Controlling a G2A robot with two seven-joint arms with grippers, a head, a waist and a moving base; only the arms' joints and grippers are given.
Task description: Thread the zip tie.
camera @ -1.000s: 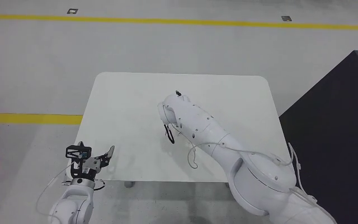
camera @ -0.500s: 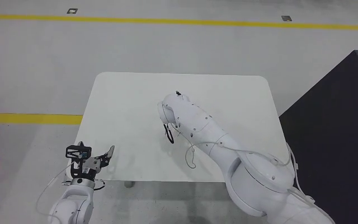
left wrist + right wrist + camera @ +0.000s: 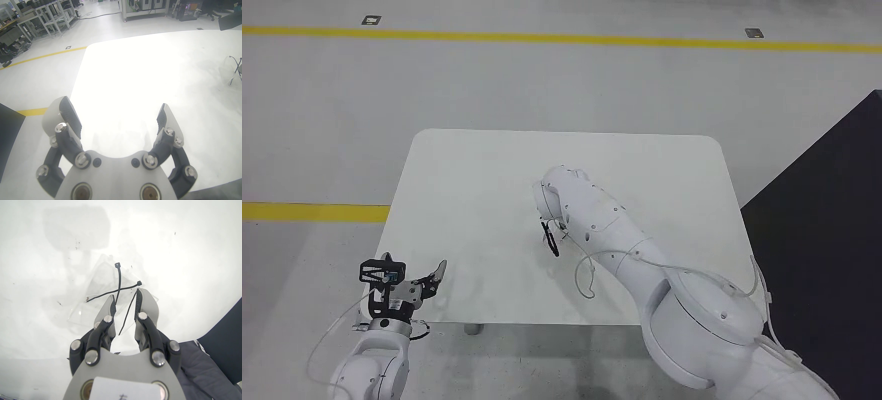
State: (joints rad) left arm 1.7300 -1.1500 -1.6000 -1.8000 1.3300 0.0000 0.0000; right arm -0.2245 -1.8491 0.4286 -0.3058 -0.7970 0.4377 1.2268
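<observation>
3 black zip ties (image 3: 119, 283) lie on a clear plastic sheet (image 3: 100, 275) near the middle of the white table (image 3: 472, 180). 2 of them are crossed, and the third tie (image 3: 127, 313) lies between the fingers of the right gripper (image 3: 125, 293), which hangs just above with its jaws apart and grasps nothing. The left gripper (image 3: 115, 104) is also spread and empty, near the table's front left corner, well apart from the ties. I judge a tie to be very light, thin, springy and slippery on the plastic, so it is best pinched across the strap, close to its locking end.
</observation>
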